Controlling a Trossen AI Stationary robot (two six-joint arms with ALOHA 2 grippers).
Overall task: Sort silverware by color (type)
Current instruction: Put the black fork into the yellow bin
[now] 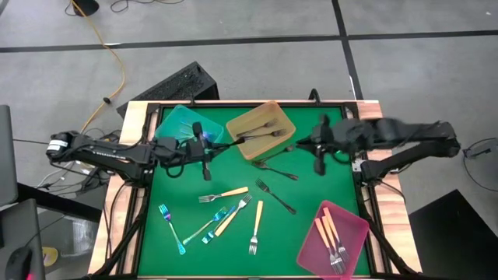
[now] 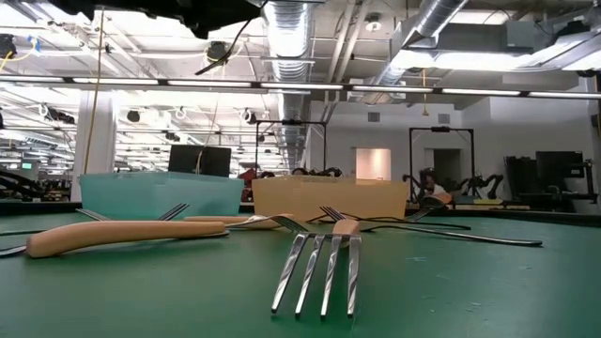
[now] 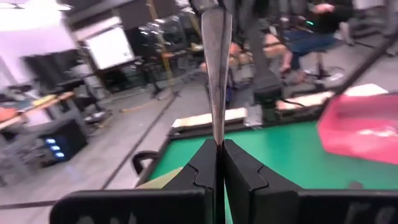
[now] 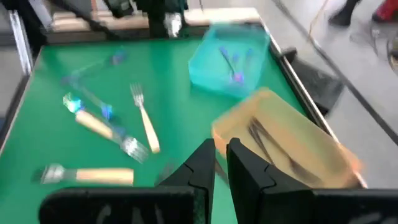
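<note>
My left claw [image 3: 219,163] is clamped shut on a dark grey utensil [image 3: 216,68], beside the teal tray [image 1: 180,122]. My right claw [image 4: 220,163] is nearly closed, empty, by the amber tray [image 4: 292,146]; forks [image 1: 223,194] lie on the bench [image 1: 303,183] between.

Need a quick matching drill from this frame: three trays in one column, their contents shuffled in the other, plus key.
Column 1:
1. teal tray
2. amber tray
3. pink tray

Column 2:
A. cream-handled pieces
B. blue iridescent pieces
C. dark grey metal pieces

Pairs: 1-B, 2-C, 3-A
</note>
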